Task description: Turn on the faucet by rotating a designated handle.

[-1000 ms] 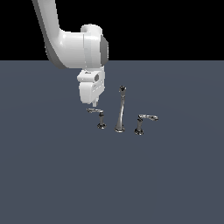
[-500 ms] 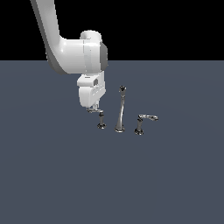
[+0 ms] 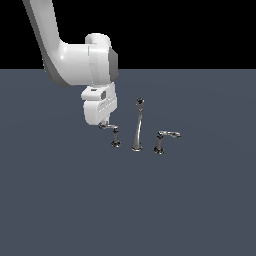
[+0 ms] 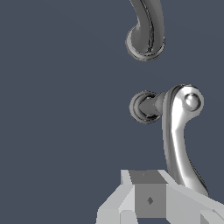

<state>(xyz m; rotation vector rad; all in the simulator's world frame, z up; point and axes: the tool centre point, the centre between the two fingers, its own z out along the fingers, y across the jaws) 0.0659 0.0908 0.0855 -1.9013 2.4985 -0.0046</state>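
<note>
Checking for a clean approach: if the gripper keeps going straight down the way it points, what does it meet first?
Most likely the lever tip of the designated handle, which sits right under the gripper. The wrist view shows that lever reaching a fingertip; contact can't be confirmed.

Fingers at designated handle's lever tip

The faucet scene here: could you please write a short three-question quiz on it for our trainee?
1. True or false: the gripper is at the outer end of the designated handle.
2. Which stands tallest: A the spout, B the twin handle, C the designated handle?
3. Fill in: in the exterior view, the twin handle's lever points toward that view's ____.

Key: 1 true; 2 A; 3 right.
</note>
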